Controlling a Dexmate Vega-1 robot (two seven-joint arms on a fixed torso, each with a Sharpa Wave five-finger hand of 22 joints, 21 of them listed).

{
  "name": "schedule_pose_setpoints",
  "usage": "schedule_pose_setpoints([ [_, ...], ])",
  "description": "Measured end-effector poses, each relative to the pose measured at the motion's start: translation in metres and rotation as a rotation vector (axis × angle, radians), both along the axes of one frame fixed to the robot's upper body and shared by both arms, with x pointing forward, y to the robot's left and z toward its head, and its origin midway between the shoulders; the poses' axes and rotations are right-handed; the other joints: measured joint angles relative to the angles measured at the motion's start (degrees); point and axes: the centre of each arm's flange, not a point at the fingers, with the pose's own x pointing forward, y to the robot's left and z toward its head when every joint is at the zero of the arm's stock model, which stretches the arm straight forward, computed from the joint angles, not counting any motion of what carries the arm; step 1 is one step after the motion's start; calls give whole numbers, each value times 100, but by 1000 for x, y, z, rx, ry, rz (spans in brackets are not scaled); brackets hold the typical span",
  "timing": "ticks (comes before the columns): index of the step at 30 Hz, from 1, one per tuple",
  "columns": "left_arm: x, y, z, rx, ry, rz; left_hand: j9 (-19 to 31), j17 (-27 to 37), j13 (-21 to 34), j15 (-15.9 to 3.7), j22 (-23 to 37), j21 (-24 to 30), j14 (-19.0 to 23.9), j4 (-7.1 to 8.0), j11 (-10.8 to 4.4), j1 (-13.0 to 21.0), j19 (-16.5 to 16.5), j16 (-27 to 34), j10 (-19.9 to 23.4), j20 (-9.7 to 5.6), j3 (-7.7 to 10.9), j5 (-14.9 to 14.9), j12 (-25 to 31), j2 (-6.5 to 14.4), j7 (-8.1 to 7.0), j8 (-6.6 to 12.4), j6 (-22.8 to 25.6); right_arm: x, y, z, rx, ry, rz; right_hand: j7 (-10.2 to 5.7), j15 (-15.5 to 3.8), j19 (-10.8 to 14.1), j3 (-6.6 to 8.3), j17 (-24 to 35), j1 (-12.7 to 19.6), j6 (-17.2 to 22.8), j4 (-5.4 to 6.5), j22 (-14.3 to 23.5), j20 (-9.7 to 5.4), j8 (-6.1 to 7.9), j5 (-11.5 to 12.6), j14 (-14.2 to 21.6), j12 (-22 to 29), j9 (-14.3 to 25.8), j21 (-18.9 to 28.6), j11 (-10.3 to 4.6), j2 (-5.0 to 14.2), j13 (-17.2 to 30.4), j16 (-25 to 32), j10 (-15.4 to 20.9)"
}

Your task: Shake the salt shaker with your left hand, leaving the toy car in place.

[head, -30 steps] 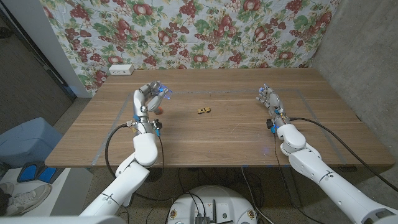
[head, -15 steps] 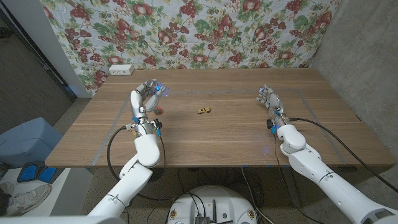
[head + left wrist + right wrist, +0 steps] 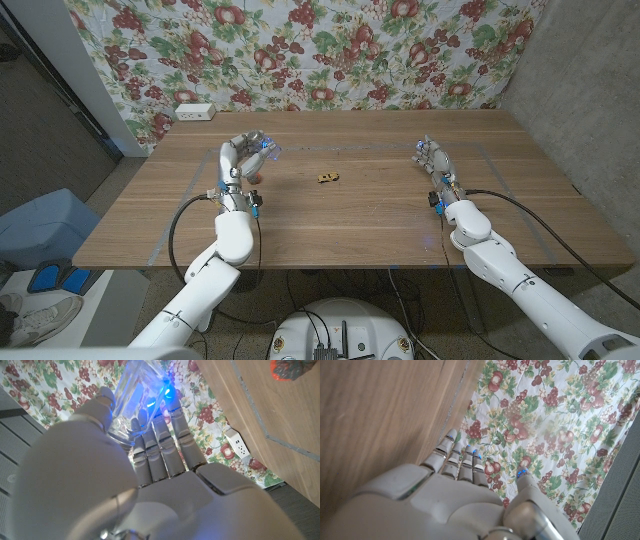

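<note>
My left hand (image 3: 238, 160) holds a clear salt shaker (image 3: 263, 149) lifted above the table's left part. In the left wrist view the shaker (image 3: 134, 395) sits between the thumb and the curled fingers (image 3: 162, 455), lit blue. The small yellow toy car (image 3: 328, 178) stands on the table's (image 3: 350, 230) middle, well to the right of that hand and untouched. My right hand (image 3: 433, 158) waits at the table's right side with its fingers (image 3: 455, 460) apart and nothing in them.
A small red thing (image 3: 257, 178) lies on the table just under my left hand, also in the left wrist view (image 3: 287, 369). A white socket box (image 3: 194, 112) sits at the back left corner. A floral cloth (image 3: 330, 50) hangs behind the table.
My left hand has swung the shaker, first a little to the left and up, then back to the right. The toy car and the right hand have stayed put.
</note>
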Motion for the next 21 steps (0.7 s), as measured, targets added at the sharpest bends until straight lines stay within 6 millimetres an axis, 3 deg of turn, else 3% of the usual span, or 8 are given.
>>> schedule_pose_setpoints([
  [11, 6, -3, 3, 112, 168, 9, -1, 3, 0, 1, 0, 0, 1, 0, 0, -8, 0, 0, 0, 0, 0, -3, 0, 8, 0, 0, 0, 1, 0, -1, 0, 4, 5, 0, 0, 0, 0, 0, 0, 0, 0, 0, 0, 0, 0, 0, 0, 0, 0, 0, 0, 0, 0, 0],
  [21, 4, -10, 13, 185, 213, 3, -2, 4, -2, 1, 0, 0, 1, 0, 0, -9, 0, -1, 0, 0, 0, -9, 0, 9, 0, -1, 0, 1, -1, -2, 2, 3, 8, 0, 0, 0, 0, 1, 0, 0, 0, 0, 0, 0, 0, 0, 0, 0, -44, 0, 0, 0, 0, 0],
])
